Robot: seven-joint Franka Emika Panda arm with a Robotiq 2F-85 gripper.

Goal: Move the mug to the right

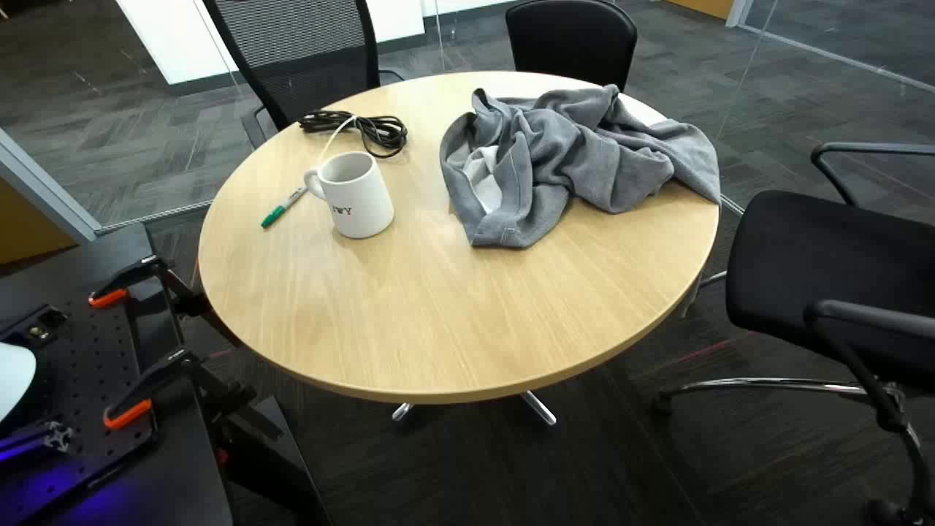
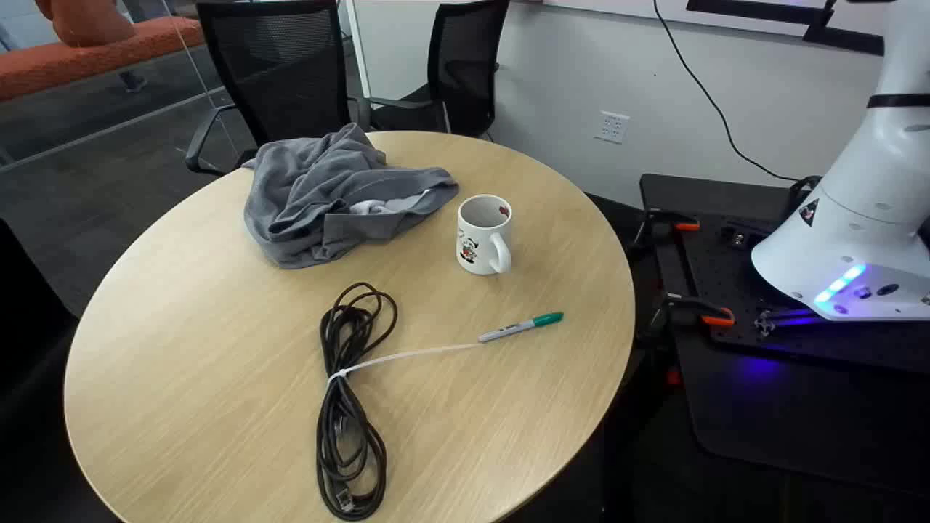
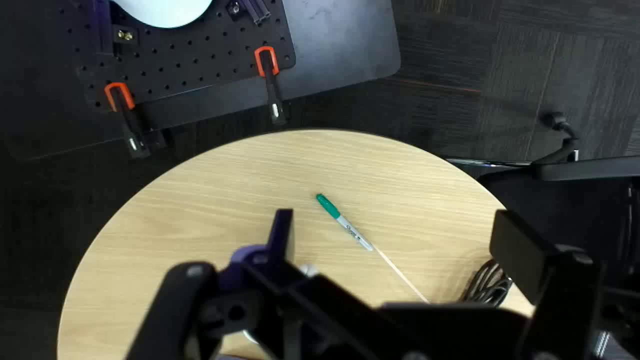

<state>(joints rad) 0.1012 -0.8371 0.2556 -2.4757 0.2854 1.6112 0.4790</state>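
The white mug (image 1: 359, 197) stands upright on the round wooden table (image 1: 438, 314), left of the grey cloth in an exterior view. It also stands upright in an exterior view (image 2: 476, 243), with its handle facing the camera side and a printed picture on its wall. In the wrist view most of the mug is hidden behind my gripper's left finger; only a small white bit of it (image 3: 308, 270) shows. My gripper (image 3: 400, 240) is open, with its fingers wide apart and nothing between them, above the table. The gripper is out of both exterior views.
A green marker pen (image 2: 519, 327) lies near the mug. A bundled black cable (image 2: 352, 414) with a white tie lies beyond it. A crumpled grey cloth (image 1: 562, 153) covers part of the table. Chairs (image 1: 833, 270) stand around. The robot's base table (image 2: 785, 407) has orange-tipped clamps.
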